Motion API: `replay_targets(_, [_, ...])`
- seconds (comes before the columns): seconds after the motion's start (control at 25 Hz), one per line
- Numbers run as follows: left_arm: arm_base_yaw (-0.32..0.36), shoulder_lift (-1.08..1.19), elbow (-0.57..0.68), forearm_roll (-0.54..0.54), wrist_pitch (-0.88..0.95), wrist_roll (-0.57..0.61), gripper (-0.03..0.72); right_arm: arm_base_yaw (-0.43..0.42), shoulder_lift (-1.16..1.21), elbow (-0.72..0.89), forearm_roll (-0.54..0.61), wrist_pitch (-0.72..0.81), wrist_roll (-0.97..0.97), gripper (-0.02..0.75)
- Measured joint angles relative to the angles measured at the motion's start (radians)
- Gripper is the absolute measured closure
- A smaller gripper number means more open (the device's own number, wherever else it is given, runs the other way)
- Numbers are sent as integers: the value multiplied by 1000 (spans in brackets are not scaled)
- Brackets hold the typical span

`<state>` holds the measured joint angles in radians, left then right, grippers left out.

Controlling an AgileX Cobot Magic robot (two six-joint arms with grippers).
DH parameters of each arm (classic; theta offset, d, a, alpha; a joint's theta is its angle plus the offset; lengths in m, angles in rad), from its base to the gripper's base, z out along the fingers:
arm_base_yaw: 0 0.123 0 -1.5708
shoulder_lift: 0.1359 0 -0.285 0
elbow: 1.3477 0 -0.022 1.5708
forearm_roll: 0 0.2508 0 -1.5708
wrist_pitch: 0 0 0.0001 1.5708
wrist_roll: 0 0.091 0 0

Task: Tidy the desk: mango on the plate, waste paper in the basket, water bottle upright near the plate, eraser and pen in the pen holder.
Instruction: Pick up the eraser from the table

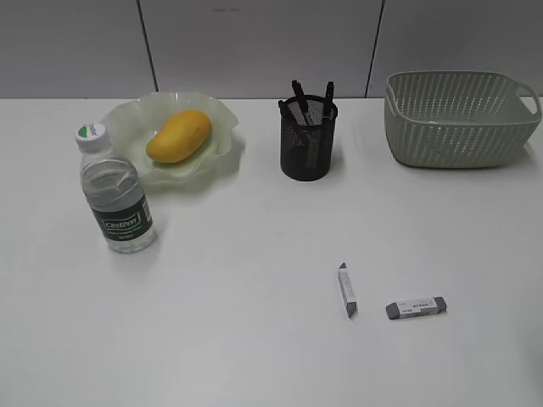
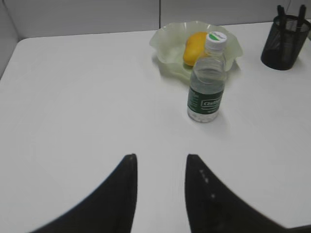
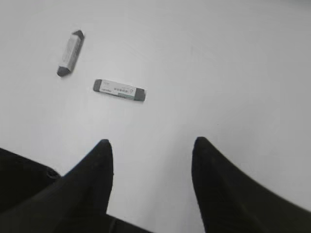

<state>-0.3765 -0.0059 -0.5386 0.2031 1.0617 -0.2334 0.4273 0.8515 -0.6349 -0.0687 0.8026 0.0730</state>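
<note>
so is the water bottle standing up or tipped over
Upright. The water bottle stands on its base on the desk with its white cap on top, just in front of the green plate holding the mango.

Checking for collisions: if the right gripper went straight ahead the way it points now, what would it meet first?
Probably bare desk: the right gripper stands open, and both erasers lie left of its line.

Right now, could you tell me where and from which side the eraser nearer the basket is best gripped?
Take that eraser at its sleeved middle, across the narrow width, from straight above. It lies flat on the desk, clear of the other eraser, so the right end effector, open and empty, probably needs only to align.
</note>
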Motion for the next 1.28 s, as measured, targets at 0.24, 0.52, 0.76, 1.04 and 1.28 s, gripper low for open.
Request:
replay_targets(0.24, [38,0,0,0,0,0,449,0,516,-107,44,-187,-304,318])
replay_targets(0.52, [39,0,0,-1,0,0,450,0,822,-174,105,-209,-694,318])
replay_targets(0.76, [39,0,0,-2,0,0,451,0,843,-174,60,-273,-878,318])
replay_targets(1.04, [39,0,0,-2,0,0,451,0,882,-176,77,-329,-1001,318])
replay_targets(1.28, [39,0,0,-2,0,0,451,0,922,-174,92,-329,-1070,318])
